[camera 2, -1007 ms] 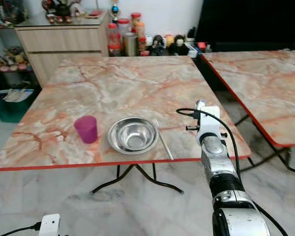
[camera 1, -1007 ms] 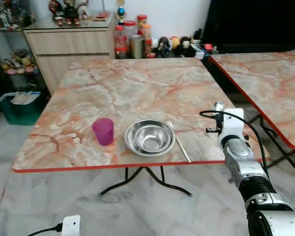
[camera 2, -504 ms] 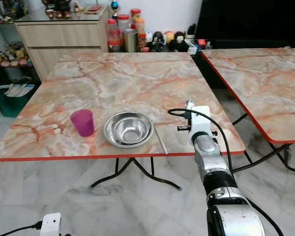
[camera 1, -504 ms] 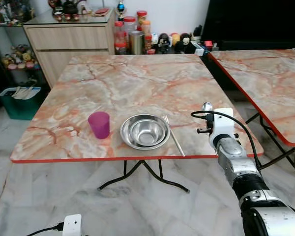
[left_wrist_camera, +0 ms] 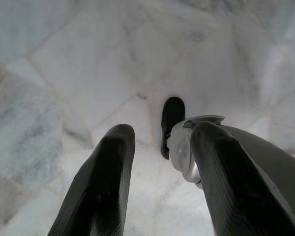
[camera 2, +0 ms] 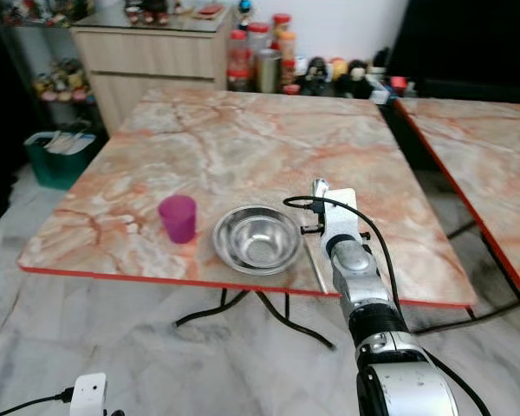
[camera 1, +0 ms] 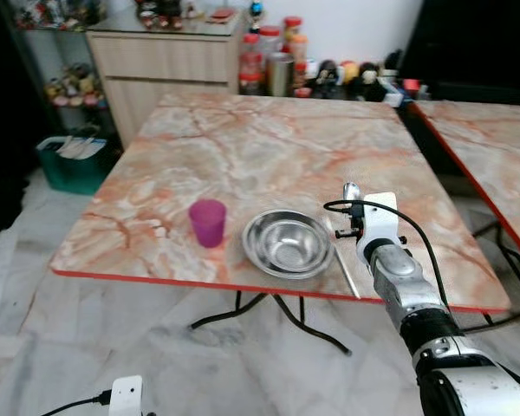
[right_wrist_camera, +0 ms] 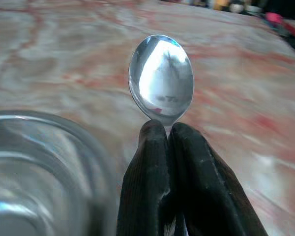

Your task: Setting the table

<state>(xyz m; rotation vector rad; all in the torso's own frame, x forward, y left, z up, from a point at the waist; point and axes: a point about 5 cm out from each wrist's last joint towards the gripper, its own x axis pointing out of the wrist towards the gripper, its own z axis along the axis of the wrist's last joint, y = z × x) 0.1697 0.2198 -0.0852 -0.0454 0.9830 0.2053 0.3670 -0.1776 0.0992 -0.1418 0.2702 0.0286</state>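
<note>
Four pieces already laid near the front edge of the marble bench (camera 1: pixel 269 139): purple cup (camera 1: pixel 208 222) at left, steel bowl (camera 1: pixel 288 243) in a larger steel dish just beside it to the right, fork (camera 1: pixel 344 260) lying along the bowl's right side, close to it. Fifth piece, the spoon (right_wrist_camera: pixel 161 78), not yet down. Left hand (left_wrist_camera: pixel 157 182) hangs idle over the pale floor tiles, fingers spread with nothing between them. Right hand (right_wrist_camera: pixel 171 147) is out over the bench just right of the fork; its fingers are pressed together on the spoon's neck, bowl of the spoon sticking up past the fingertips. In the right wrist view the steel dish's rim sits close alongside the held spoon, so the hand is near the setting, not off to the side. Judged progress: well along, cup, dish, bowl and fork placed; remaining seems to be setting the spoon down flat beside the fork or bowl and letting go. Cabinet (camera 1: pixel 169 69) and jars (camera 1: pixel 277 65) beyond the far edge, untouched
</note>
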